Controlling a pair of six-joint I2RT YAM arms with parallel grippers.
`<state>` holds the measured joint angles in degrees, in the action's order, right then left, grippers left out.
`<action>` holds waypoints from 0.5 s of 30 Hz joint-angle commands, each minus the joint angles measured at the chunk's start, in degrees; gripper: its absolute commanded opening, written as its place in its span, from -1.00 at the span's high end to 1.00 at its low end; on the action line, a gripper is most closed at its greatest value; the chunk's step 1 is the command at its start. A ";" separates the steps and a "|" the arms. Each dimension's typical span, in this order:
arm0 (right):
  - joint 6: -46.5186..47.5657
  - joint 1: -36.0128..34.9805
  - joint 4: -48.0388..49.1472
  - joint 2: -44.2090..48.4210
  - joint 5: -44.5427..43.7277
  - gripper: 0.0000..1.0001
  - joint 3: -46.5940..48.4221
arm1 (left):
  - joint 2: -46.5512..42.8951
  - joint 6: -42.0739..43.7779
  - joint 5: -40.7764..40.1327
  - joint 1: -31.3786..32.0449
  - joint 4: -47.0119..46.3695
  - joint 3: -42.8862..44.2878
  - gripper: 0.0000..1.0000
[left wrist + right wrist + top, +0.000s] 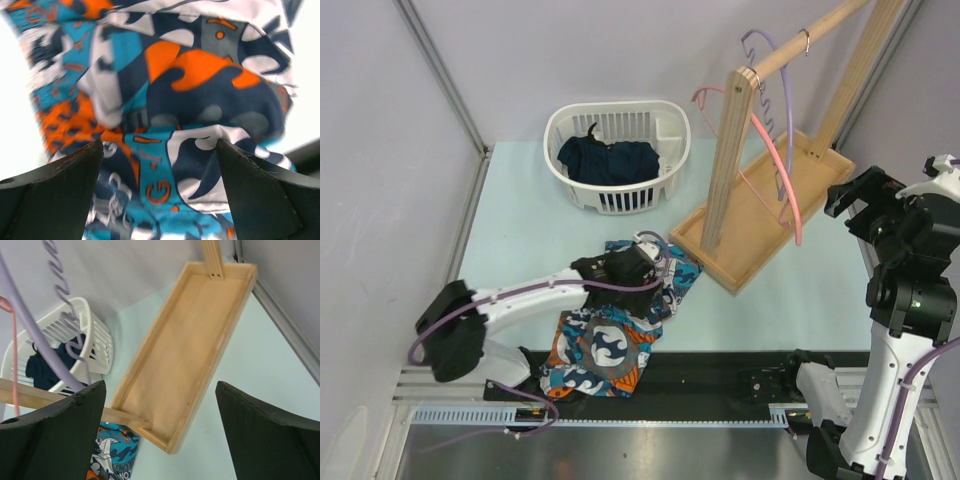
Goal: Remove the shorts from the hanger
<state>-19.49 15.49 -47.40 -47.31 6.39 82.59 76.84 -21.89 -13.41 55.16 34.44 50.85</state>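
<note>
Left of the wooden rack [725,170] we count one pair of shorts [605,350], crumpled on the table, free of the hanger [39,338], which hangs on that rack beside one pink hanger [786,185]. Both grippers gape, grasping nothing: left gripper [160,152] over the print, right gripper [160,395] right of the rack. Our left wrist view shows print alone; the top view adds one basket [620,200].

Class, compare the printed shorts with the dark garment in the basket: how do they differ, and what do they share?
The shorts carry a busy teal, orange and white print; the dark garment is plain navy. The shorts lie on the table; the dark garment sits in the white basket. Both are crumpled clothing.
</note>
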 commanded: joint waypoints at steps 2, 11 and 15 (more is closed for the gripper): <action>-0.38 -1.07 -1.91 2.83 -2.00 -0.92 -2.33 | 13.31 3.52 -2.50 2.75 -4.72 5.48 -0.99; 2.08 -5.19 -1.38 5.56 -4.89 -0.92 -6.12 | 19.77 0.63 1.44 2.42 -13.14 -0.04 -0.84; 2.44 -6.43 -0.77 6.35 -6.31 -0.93 -6.91 | 13.63 -4.37 5.75 -1.71 -17.98 -7.42 0.00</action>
<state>-18.39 10.17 -49.43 -41.82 2.57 76.18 93.80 -21.87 -11.68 57.01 20.62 50.85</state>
